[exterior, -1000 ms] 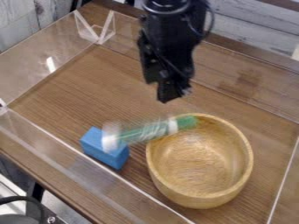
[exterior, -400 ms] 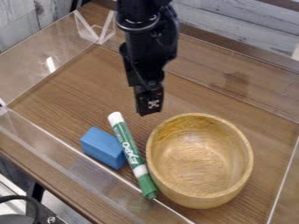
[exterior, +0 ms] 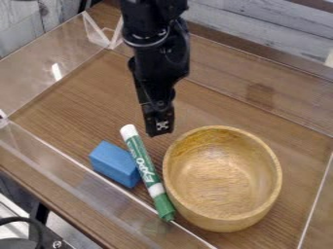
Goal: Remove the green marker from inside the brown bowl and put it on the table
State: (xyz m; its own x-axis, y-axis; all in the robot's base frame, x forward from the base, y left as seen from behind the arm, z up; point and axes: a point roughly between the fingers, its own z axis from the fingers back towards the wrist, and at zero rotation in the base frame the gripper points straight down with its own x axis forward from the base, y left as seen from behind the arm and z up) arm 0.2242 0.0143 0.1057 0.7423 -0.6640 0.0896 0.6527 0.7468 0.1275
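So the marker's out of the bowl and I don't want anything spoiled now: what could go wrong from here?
The green marker lies in the narrow gap between the blue block and the brown bowl, so a nudge to either could shift it. Being round-barrelled, it might also roll a little on the table if bumped. The open gripper hangs close above its upper end and the bowl's rim, so a careless move could clip one of them.

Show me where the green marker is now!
The green marker lies on the table, between the blue block and the brown bowl.
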